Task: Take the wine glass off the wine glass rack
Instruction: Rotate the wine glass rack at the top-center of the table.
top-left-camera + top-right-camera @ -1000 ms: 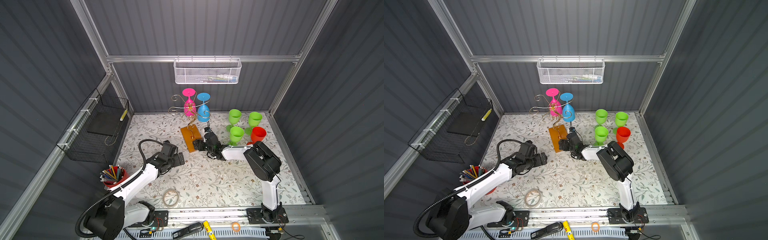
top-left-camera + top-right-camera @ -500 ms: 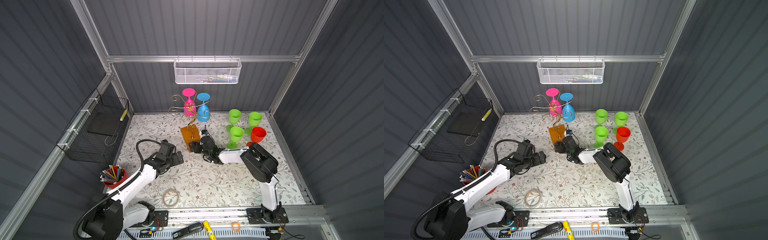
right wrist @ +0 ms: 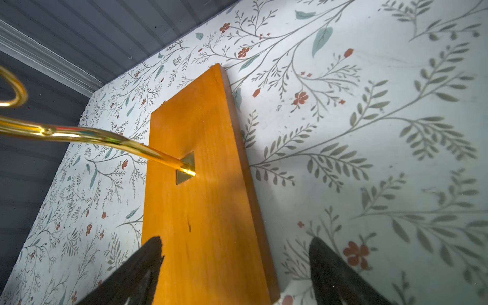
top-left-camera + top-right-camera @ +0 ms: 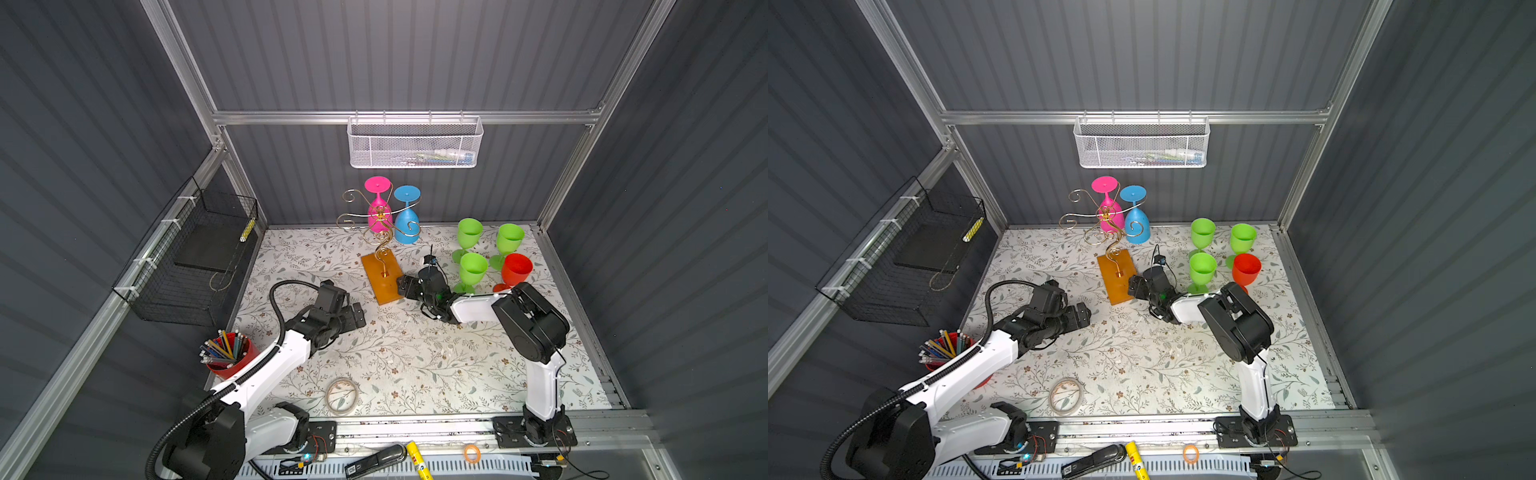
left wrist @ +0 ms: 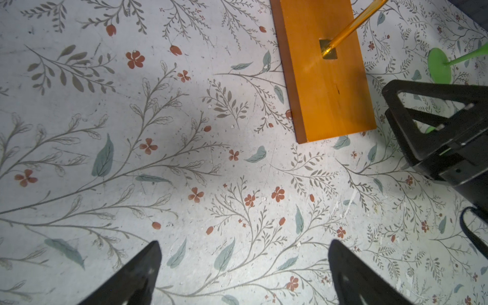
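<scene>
wine glass rack (image 4: 378,278) rear-centre, stem upright, base's long axis front-to-back | pink wine glass (image 4: 376,216), blue wine glass (image 4: 406,227) hang bowl-down | right gripper (image 3: 235,253) wide, straddling base's near edge | left gripper (image 5: 244,250) wide, empty | green goblets (image 4: 469,232) just right

Grey ribbed walls (image 4: 415,62), floral floor (image 4: 415,353), seemingly aluminium frame (image 4: 415,117)

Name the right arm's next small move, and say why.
Probably close the right pincer on the wooden base: its jaws stand open with the base's edge between them, and the pink glass and blue glass hang above, so steadying likely comes first.
</scene>
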Action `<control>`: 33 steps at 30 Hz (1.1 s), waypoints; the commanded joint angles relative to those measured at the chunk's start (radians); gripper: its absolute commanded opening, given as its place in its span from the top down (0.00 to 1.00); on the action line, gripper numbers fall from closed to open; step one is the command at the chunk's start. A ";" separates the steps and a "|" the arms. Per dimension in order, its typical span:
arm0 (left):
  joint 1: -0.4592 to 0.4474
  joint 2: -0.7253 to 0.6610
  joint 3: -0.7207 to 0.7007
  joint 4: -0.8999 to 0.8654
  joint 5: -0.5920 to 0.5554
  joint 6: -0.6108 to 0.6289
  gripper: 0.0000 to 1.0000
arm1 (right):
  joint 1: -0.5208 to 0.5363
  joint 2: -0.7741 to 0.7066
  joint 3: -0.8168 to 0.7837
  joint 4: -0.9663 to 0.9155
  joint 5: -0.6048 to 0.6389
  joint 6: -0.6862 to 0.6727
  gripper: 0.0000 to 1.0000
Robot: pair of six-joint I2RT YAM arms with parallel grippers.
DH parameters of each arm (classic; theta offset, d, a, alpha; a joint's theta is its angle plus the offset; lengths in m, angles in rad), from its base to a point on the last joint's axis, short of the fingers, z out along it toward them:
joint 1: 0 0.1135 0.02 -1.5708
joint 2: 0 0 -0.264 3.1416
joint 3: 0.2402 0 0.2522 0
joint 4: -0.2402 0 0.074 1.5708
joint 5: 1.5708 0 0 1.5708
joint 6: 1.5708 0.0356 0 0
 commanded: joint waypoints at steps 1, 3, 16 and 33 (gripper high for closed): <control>0.007 0.011 -0.006 0.014 0.014 -0.009 0.02 | 0.012 0.030 0.009 -0.001 -0.040 0.023 0.13; 0.010 0.014 -0.005 0.013 0.015 -0.009 0.01 | 0.020 0.041 0.013 0.008 -0.049 0.031 0.13; 0.033 -0.008 -0.013 0.004 0.008 -0.016 0.01 | 0.116 0.074 0.064 0.015 -0.035 0.061 0.14; 0.082 -0.055 -0.044 -0.010 0.018 -0.047 0.02 | 0.194 0.163 0.259 -0.100 -0.126 0.044 0.15</control>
